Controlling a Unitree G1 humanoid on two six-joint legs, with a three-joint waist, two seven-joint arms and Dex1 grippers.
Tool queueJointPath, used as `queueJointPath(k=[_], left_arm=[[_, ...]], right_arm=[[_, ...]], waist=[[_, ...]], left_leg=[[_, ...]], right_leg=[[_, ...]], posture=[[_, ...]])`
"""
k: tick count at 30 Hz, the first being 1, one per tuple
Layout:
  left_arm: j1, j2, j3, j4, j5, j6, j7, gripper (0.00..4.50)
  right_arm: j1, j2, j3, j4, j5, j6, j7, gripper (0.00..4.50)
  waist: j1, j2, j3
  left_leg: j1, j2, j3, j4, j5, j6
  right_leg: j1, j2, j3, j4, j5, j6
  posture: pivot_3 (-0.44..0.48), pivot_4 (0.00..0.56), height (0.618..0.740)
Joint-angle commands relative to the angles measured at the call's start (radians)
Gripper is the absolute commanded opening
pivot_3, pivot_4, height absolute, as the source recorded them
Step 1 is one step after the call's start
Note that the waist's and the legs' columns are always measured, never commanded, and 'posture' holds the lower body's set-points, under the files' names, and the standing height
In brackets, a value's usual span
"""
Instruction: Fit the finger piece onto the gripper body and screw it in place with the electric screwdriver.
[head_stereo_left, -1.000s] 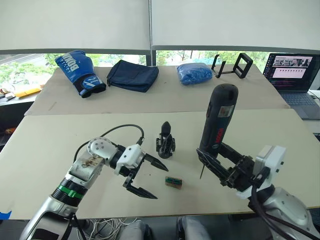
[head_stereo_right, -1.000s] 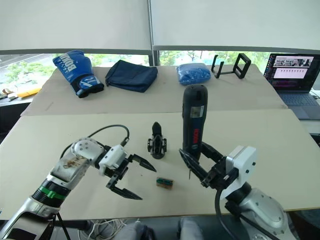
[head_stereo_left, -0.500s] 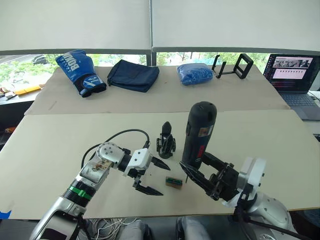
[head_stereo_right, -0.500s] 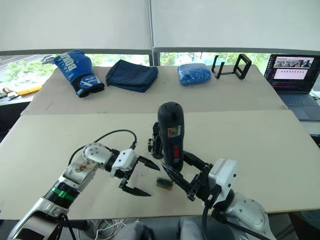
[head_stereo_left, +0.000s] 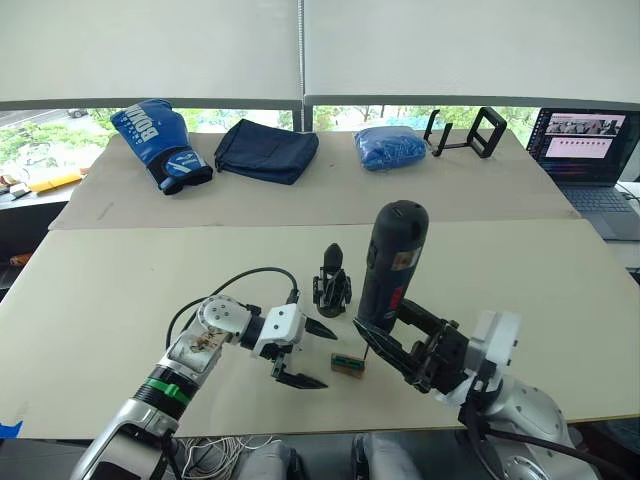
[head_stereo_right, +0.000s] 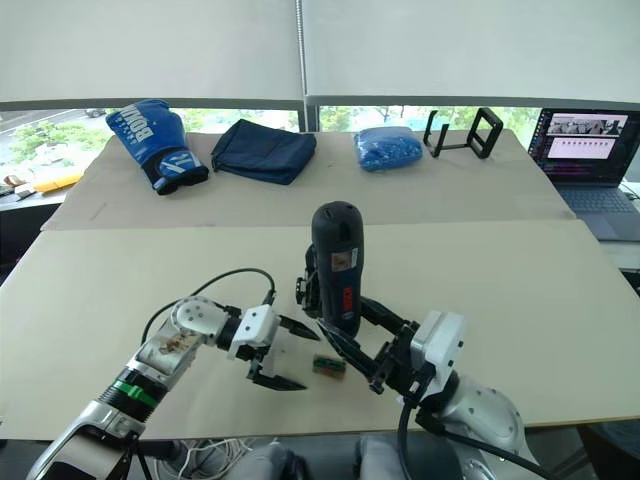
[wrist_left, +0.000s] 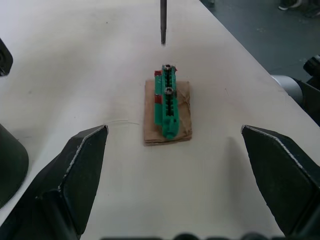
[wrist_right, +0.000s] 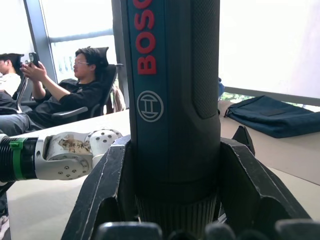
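The electric screwdriver (head_stereo_left: 392, 262) stands upright, my right gripper (head_stereo_left: 388, 328) shut around its lower end (wrist_right: 170, 100). Its thin bit (wrist_left: 163, 22) hangs just above the far end of a small green-and-tan block (head_stereo_left: 347, 364) lying on the table. My left gripper (head_stereo_left: 330, 357) is open just left of that block, which lies between its fingers (wrist_left: 80, 170). The gripper body (head_stereo_left: 331, 287) stands upright on the table behind the block, beside the screwdriver. A pointed black finger rises from its top; I cannot tell the finger piece apart from it.
On the far table lie a blue boxing glove (head_stereo_left: 160, 140), a dark blue bag (head_stereo_left: 266, 150), a blue bundle (head_stereo_left: 388, 146) and a black stand (head_stereo_left: 465, 130). A laptop (head_stereo_left: 585, 145) sits at the far right. Two people (wrist_right: 75, 95) sit behind my left arm.
My right gripper has carried the screwdriver a little left, to the green block. My left gripper has moved right and closer to the block, still open.
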Motion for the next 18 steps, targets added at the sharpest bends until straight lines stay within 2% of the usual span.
queueJointPath(k=[1, 8, 18], left_arm=[[-0.013, -0.018, 0.006, 0.008, 0.013, -0.042, 0.023, 4.5], [-0.019, -0.028, 0.004, 0.041, 0.03, -0.071, 0.02, 4.5], [-0.035, -0.043, 0.004, 0.06, 0.034, -0.087, 0.014, 4.5]], right_arm=[[-0.027, 0.013, 0.055, -0.023, -0.022, -0.058, -0.017, 1.9], [-0.048, 0.008, 0.093, -0.029, -0.03, -0.051, -0.043, 1.9], [-0.045, -0.063, 0.007, -0.097, 0.051, -0.011, -0.077, 1.9]], waist=[[0.0, 0.0, 0.0], [0.0, 0.0, 0.0], [0.003, -0.001, 0.0]], left_leg=[[0.0, 0.0, 0.0, 0.0, 0.0, 0.0], [0.0, 0.0, 0.0, 0.0, 0.0, 0.0], [0.0, 0.0, 0.0, 0.0, 0.0, 0.0]], right_leg=[[0.0, 0.0, 0.0, 0.0, 0.0, 0.0], [0.0, 0.0, 0.0, 0.0, 0.0, 0.0], [0.0, -0.001, 0.0, 0.0, 0.0, 0.0]], posture=[[0.0, 0.15, 0.74], [0.0, 0.15, 0.74], [0.0, 0.15, 0.74]])
